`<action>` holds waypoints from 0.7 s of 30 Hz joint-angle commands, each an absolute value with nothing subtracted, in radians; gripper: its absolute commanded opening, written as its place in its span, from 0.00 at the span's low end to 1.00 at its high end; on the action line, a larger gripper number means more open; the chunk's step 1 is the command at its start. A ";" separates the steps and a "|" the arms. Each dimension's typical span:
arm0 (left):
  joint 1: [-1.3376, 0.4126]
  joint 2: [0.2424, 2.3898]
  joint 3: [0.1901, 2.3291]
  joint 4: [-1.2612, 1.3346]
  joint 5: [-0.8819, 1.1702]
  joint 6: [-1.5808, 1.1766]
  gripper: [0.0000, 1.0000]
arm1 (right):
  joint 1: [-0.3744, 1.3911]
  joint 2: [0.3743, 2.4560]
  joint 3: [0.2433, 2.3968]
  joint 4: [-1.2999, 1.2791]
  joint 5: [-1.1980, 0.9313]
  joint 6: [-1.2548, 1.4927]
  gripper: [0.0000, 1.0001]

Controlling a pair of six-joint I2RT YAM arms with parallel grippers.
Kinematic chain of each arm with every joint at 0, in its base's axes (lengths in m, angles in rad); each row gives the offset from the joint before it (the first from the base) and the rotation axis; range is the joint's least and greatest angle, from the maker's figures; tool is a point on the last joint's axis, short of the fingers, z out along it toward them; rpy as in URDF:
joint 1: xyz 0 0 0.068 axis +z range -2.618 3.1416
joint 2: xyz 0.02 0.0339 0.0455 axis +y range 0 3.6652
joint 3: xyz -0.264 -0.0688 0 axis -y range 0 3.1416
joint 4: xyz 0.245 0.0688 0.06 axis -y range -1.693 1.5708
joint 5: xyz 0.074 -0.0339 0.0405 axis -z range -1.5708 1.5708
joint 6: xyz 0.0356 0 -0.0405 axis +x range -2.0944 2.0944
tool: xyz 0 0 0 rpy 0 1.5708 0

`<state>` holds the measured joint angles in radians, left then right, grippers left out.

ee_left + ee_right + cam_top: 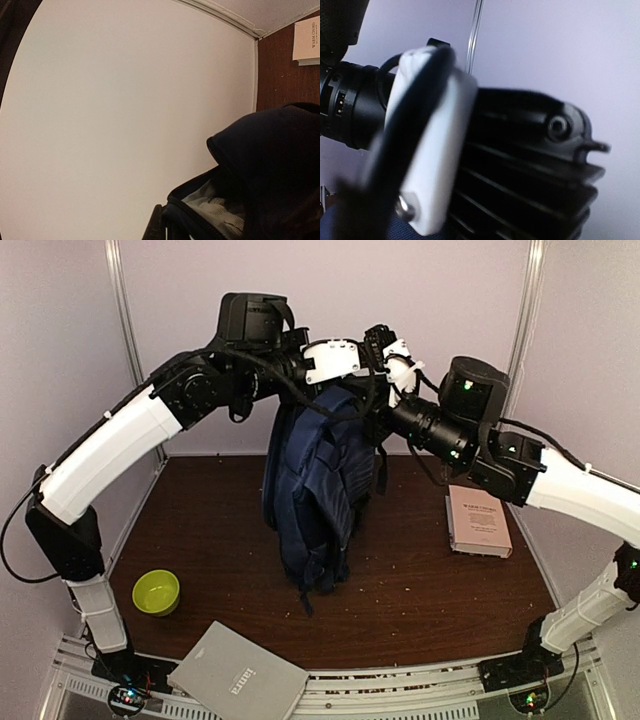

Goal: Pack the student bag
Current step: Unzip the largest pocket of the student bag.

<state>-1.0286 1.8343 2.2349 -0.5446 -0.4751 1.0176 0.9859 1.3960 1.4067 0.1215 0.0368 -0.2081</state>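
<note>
Currently | step: the arms are holding the student bag point(315, 480) upright, mid-table point(200, 540) | left hand point(350, 368) pressed together, seemingly pinching its top rim; right hand point(392, 375) pressed together beside it, grip hidden | next: likely spreading the mouth, then fetching the book point(478, 522).
</note>
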 commanded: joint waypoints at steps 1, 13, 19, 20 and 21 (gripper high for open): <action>-1.051 1.676 2.195 -0.100 -0.453 0.973 0.00 | 0.993 1.466 1.384 0.305 -0.022 -0.051 0.00; -1.045 1.628 1.711 -0.232 0.138 0.469 0.00 | 0.964 1.152 0.806 0.355 -0.003 0.109 0.00; -1.043 1.779 1.743 -0.168 0.200 0.353 0.00 | 0.970 0.936 0.625 0.106 0.083 0.214 0.00; -1.042 1.806 1.762 -0.153 0.203 0.338 0.00 | 0.974 0.899 0.599 0.065 0.080 0.229 0.00; -1.041 1.827 1.776 -0.136 0.204 0.325 0.00 | 0.978 0.863 0.573 0.026 0.074 0.242 0.00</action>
